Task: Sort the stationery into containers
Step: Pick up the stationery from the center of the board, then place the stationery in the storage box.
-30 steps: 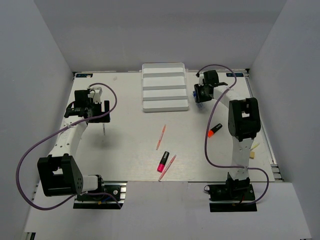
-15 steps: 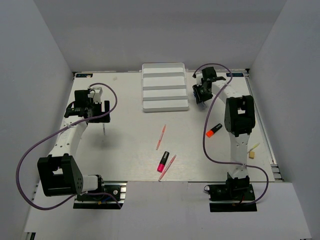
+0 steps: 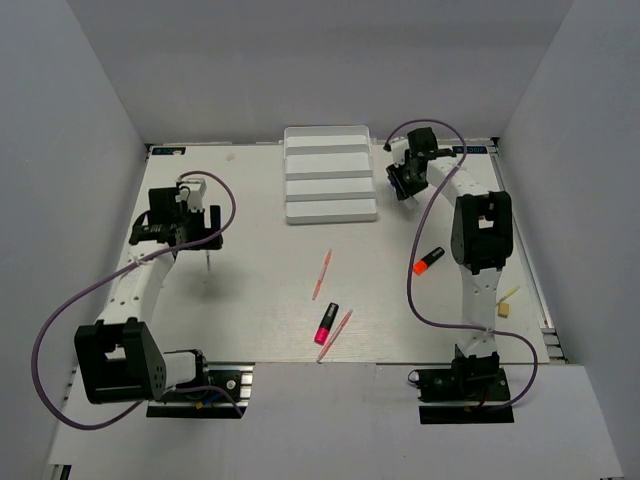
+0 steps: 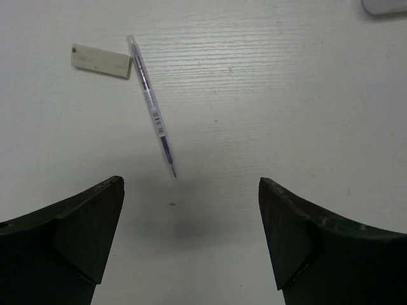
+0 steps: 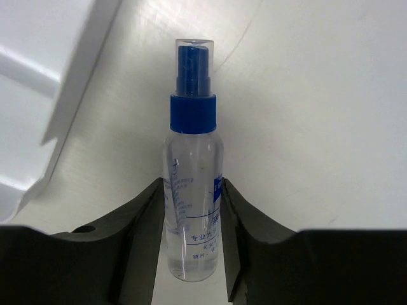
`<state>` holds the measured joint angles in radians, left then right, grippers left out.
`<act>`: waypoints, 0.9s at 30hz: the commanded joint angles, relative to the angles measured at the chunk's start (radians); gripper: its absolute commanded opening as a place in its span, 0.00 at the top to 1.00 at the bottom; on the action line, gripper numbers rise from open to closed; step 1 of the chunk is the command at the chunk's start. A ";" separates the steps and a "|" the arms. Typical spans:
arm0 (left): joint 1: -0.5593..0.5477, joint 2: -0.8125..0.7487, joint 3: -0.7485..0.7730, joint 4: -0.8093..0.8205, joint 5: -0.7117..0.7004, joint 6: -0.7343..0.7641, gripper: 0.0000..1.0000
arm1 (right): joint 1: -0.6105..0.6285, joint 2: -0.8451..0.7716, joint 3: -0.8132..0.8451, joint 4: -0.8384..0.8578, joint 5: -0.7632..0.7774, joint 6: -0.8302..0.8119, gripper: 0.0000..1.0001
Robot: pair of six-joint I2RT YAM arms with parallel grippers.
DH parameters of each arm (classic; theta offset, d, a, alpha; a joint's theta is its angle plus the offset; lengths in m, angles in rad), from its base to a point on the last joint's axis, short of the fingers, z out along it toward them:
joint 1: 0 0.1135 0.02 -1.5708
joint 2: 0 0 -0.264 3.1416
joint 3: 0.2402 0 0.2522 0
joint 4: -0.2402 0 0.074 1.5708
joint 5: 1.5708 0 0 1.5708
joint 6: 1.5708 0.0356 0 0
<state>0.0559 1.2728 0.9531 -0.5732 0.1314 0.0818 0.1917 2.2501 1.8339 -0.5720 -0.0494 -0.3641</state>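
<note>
Clear blue-capped bottle (image 5: 191, 159) is clamped by its body between the jaws of the right gripper (image 3: 404, 182), with the cap pointing away from the wrist. It is held at about 1 o'clock on the table (image 3: 260, 300), just beside the 3 o'clock edge of the white tray (image 3: 330, 210). The step is judged to be placing it in a row. The bottle is best carried toward 9 o'clock over the tray wall, laid along one row and released only once rested, since the round body could roll. The left gripper (image 4: 191, 210) is spread wide and empty above a thin pale pen (image 4: 152, 108).
</note>
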 commanded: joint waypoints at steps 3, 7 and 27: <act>0.002 -0.136 -0.054 0.110 0.086 0.003 0.05 | 0.012 -0.127 0.111 0.240 -0.046 -0.234 1.00; 0.002 -0.181 -0.077 0.157 0.131 0.009 0.04 | 0.031 -0.126 0.114 0.398 -0.098 -0.372 1.00; 0.002 -0.141 -0.108 0.220 0.198 -0.070 0.05 | 0.152 0.274 0.335 1.099 -0.187 -0.634 1.00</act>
<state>0.0559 1.1408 0.8547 -0.3809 0.3054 0.0353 0.3393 2.4950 2.0800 0.3344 -0.2173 -0.9615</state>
